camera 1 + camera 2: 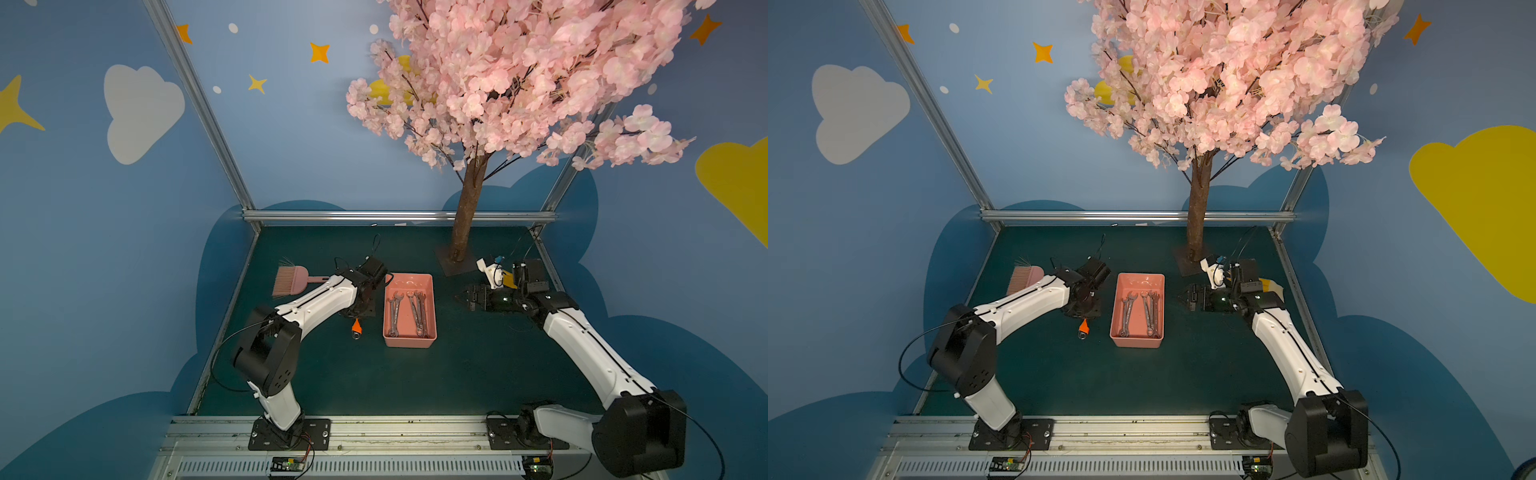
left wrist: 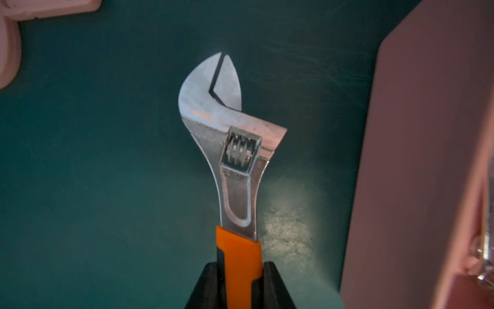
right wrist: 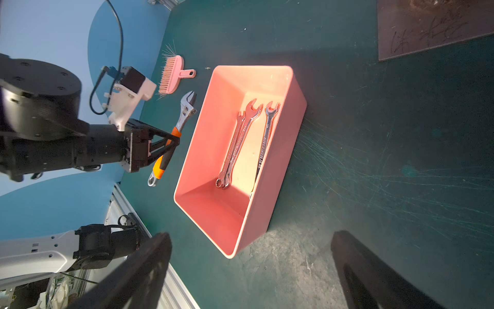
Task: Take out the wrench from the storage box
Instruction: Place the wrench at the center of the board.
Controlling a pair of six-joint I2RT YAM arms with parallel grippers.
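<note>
Wrench runs seemingly parallel to storage box, head toward brush.

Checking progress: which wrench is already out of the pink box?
The adjustable steel wrench with the orange handle, clamped in the left hand beside the salmon-pink plastic storage box. The plain silver combination wrenches all lie inside it.

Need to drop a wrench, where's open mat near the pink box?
Widest: between storage box and front rail. Also between box and open right claw. Crowded: between box and brush, where left claw holds the adjustable wrench.
</note>
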